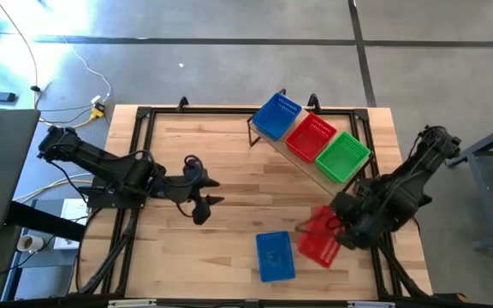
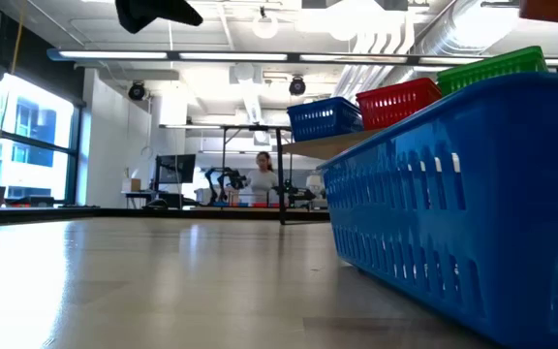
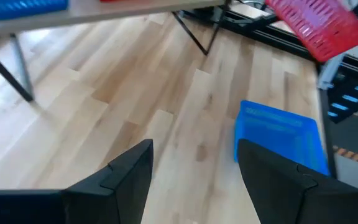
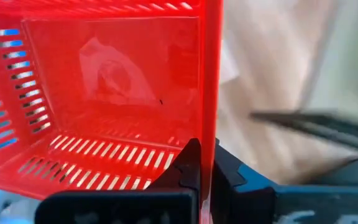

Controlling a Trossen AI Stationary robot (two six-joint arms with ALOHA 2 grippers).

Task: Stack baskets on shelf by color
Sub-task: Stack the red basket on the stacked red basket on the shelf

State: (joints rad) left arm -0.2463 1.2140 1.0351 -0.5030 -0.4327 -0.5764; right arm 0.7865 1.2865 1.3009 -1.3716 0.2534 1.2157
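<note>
A blue basket [image 1: 276,115], a red basket [image 1: 311,135] and a green basket [image 1: 343,156] stand side by side on the shelf [image 1: 291,157] at the far right. Another blue basket [image 1: 274,256] rests on its base on the table near the front edge. My right gripper [image 1: 336,224] is shut on a second red basket [image 1: 319,237], held above the table to the right of that blue one. Left of the table's middle, my left gripper [image 1: 205,193] hangs open over bare wood, with nothing between its fingers [image 3: 129,177]. My right gripper pinches one side wall of the red basket at its rim [image 4: 207,134]. One finger [image 4: 188,163] is inside the basket and the other [image 4: 227,172] outside. The fingers come steeply from above. The basket is lifted clear of the table and hangs tilted [image 3: 319,25].
The shelf's black legs [image 3: 194,34] stand on the tabletop at the far right. A black frame rail [image 1: 135,162] runs around the table's edges. Bare wood lies across the table's middle and left. A person [image 2: 263,174] is far off in the room behind.
</note>
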